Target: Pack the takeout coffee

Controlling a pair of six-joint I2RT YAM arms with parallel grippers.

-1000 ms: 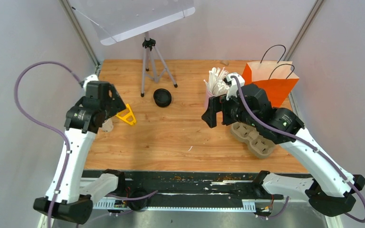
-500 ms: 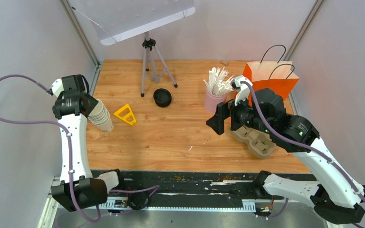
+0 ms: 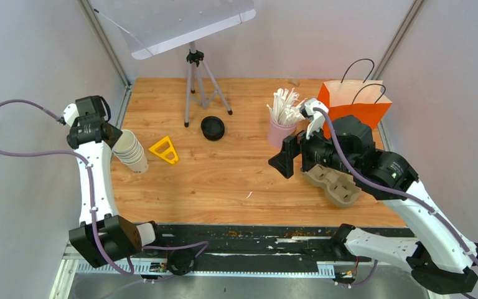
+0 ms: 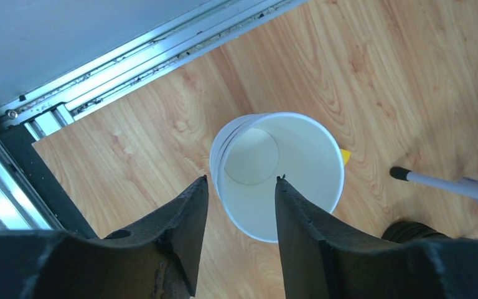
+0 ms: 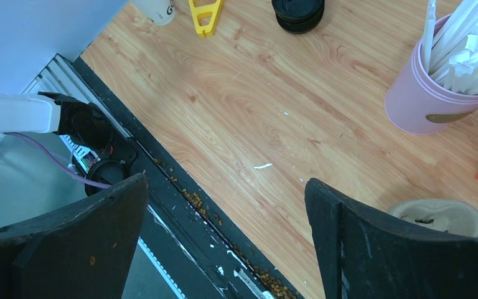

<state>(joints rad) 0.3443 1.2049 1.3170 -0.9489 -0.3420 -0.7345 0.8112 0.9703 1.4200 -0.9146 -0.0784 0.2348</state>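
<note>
The cup stack (image 3: 132,151) sits left of the lids (image 3: 212,128), the tray (image 3: 337,184) far right.

On the table (image 3: 224,180): one stack of white paper cups (image 3: 131,151) at left, cup number unclear; one black lid (image 3: 212,128), possibly several stacked; one yellow triangular piece (image 3: 165,150); one tripod (image 3: 199,81); one pink cup of straws (image 3: 281,132); one orange bag (image 3: 361,106); one pulp tray (image 3: 336,184).

Right gripper (image 5: 224,187), jaws spread wide, hangs over the wooden table (image 5: 255,93); black lids (image 5: 297,12) and pink straw cup (image 5: 423,106) beyond.
</note>
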